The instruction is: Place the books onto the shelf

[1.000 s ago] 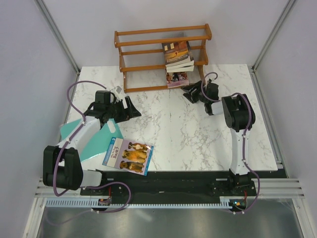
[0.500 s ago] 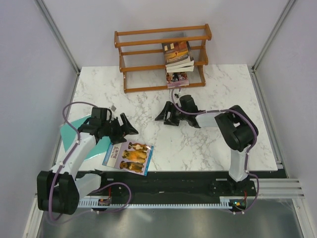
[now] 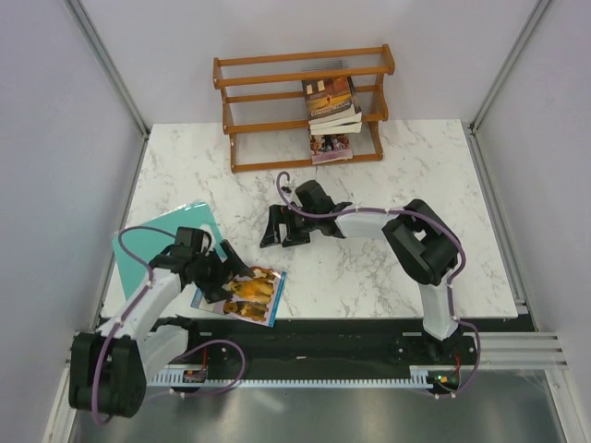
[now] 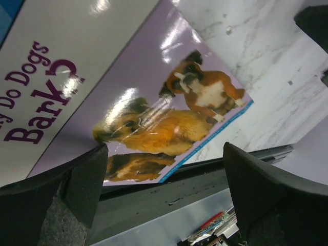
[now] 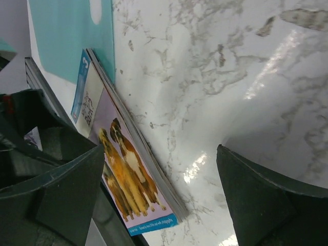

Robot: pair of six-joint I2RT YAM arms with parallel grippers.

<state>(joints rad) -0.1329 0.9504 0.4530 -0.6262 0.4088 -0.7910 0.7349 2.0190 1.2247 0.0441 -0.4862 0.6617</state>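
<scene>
The blue-white book with dogs (image 3: pixel 249 291) lies flat near the table's front edge, left of centre. My left gripper (image 3: pixel 229 273) hovers open just above its left half. In the left wrist view its cover (image 4: pixel 128 102) fills about half the frame, and the left gripper (image 4: pixel 165 156) holds nothing. My right gripper (image 3: pixel 277 238) is open over the table's middle, apart from the book and facing it. The right wrist view shows the dog book (image 5: pixel 128 174) beyond the empty right gripper (image 5: pixel 160 154). Three books (image 3: pixel 331 101) lie stacked on the shelf (image 3: pixel 277 78), and a pink one (image 3: pixel 331 146) sits on its lower tier.
A teal cutting board (image 3: pixel 148 242) lies flat on the left, partly under the dog book and under my left arm; it also shows as the teal board (image 5: pixel 72 41) in the right wrist view. The black front rail (image 3: pixel 323 332) runs just in front of the book.
My left gripper came down and toward the front edge, over the dog book. My right arm swung from the shelf leftward to the table's middle. Both jaws opened wider.
</scene>
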